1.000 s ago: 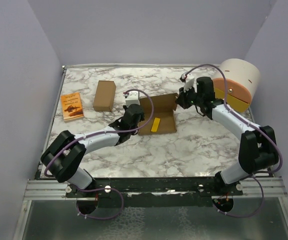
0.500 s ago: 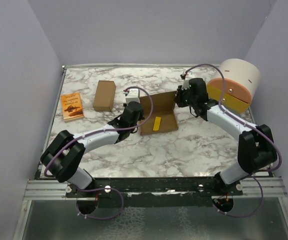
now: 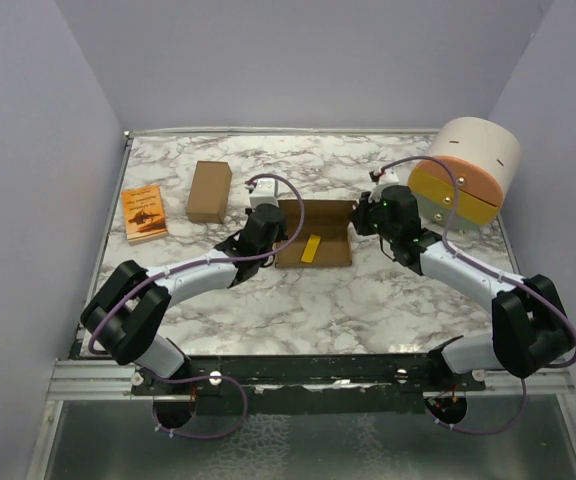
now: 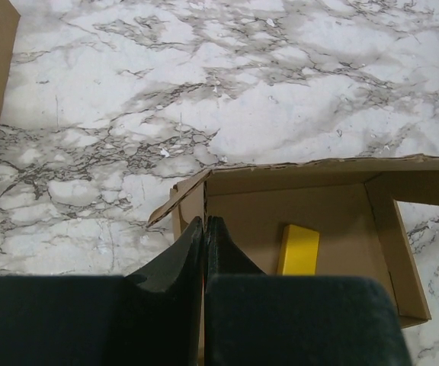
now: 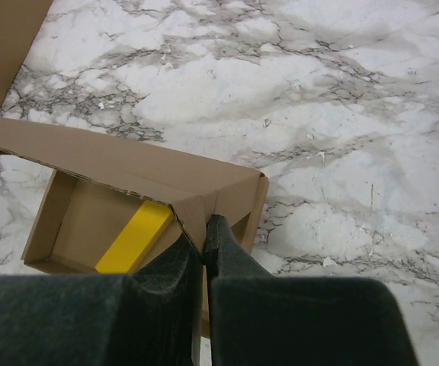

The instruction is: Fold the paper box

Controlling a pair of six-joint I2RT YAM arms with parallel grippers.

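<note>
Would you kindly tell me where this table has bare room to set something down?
Widest: the near marble between the arms, before the paper box. Also the far strip behind it. Crowded: the box's ends, held by the left pincer and right pincer, plus the booklet and narrow box.

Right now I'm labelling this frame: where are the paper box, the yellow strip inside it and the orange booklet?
paper box [image 3: 333, 242], top view, bare floor beside strip.
yellow strip [image 4: 299, 249], left wrist view, its middle.
orange booklet [image 3: 144, 213], top view, cover centre.
</note>
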